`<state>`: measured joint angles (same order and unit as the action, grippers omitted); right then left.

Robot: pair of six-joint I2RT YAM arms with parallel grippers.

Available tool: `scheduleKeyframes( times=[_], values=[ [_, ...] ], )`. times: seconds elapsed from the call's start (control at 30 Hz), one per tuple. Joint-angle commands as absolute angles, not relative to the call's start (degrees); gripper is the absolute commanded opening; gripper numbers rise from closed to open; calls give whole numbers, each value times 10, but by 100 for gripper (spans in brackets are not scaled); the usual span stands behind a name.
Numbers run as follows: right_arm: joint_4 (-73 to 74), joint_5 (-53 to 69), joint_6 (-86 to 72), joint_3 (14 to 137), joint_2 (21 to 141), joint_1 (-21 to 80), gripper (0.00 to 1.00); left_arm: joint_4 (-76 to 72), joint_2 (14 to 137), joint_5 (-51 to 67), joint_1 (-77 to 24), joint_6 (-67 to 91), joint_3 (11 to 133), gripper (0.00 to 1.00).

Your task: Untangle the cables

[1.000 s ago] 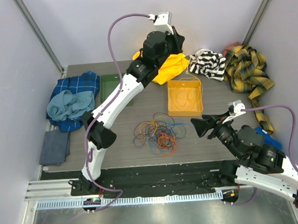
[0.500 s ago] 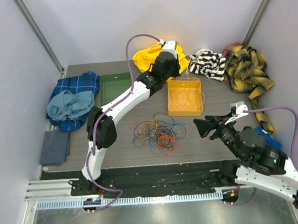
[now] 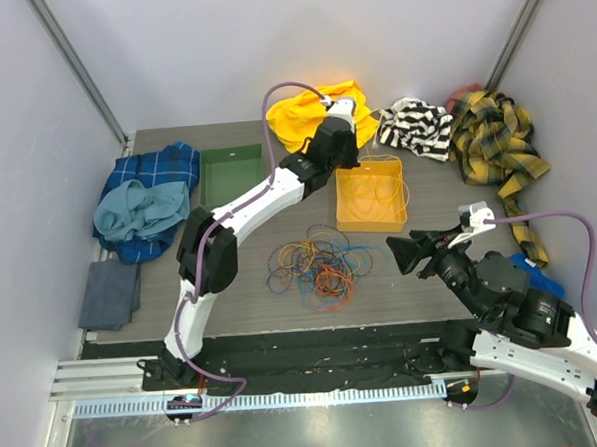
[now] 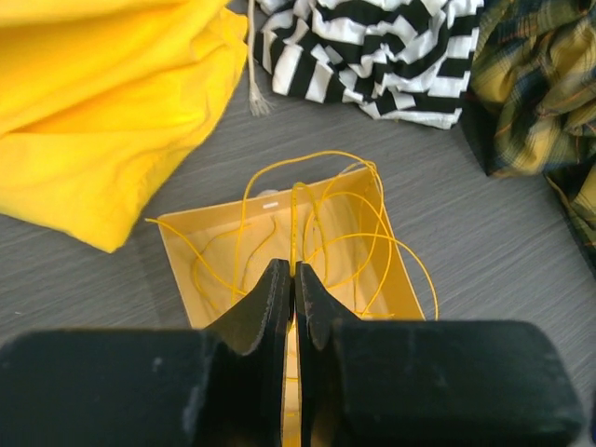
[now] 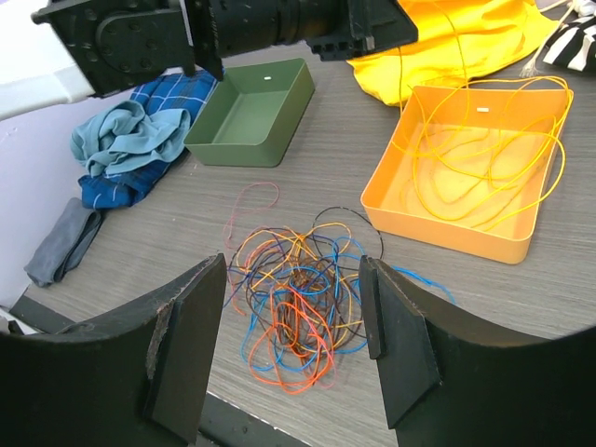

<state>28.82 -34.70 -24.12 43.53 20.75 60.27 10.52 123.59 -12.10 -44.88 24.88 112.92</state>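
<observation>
A green tray (image 3: 231, 177) sits toward the worktop's far left. The loose cables (image 3: 316, 263), orange, blue and dark, lie tangled at the middle of the near edge. Behind them, the left gripper (image 4: 292, 270) hangs over the orange bin (image 5: 447, 237), jaws just starting to open over a yellow cable (image 4: 294, 214) whose loops lie in the bin. The right gripper (image 3: 390, 255), jaws apart and holding nothing, hovers just right of the cables.
</observation>
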Motion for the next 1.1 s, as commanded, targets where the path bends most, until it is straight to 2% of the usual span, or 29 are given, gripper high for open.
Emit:
scheduleKeyframes(
  times=[0.0,0.03,0.07,0.13,0.17,0.2,0.3,0.43,0.67,0.87,1.07],
  values=[
    [277,-356,-241,444,219,605,66,91,1266,-79,-458,269,1153,21],
    [276,-357,-241,444,221,605,67,93,1267,-76,-459,267,1161,35],
    [276,-358,-241,444,222,605,66,95,1267,-78,-463,265,1162,55],
    [278,-358,-242,443,225,605,67,96,1257,-93,-467,261,1157,69],
    [276,-360,-243,442,225,605,67,95,1251,-98,-468,261,1153,85],
    [277,-361,-243,442,227,605,67,96,1239,-109,-468,259,1149,95],
    [272,-361,-243,441,231,606,66,98,1208,-137,-468,256,1125,98],
    [265,-356,-246,434,242,606,67,93,1082,-219,-468,258,1039,98],
    [230,-338,-261,386,271,606,67,126,855,-332,-468,324,796,100],
    [161,-330,-299,340,344,605,66,213,731,-311,-468,399,616,100],
    [135,-295,-308,356,468,606,66,251,708,-305,-468,422,552,97]
  ],
)
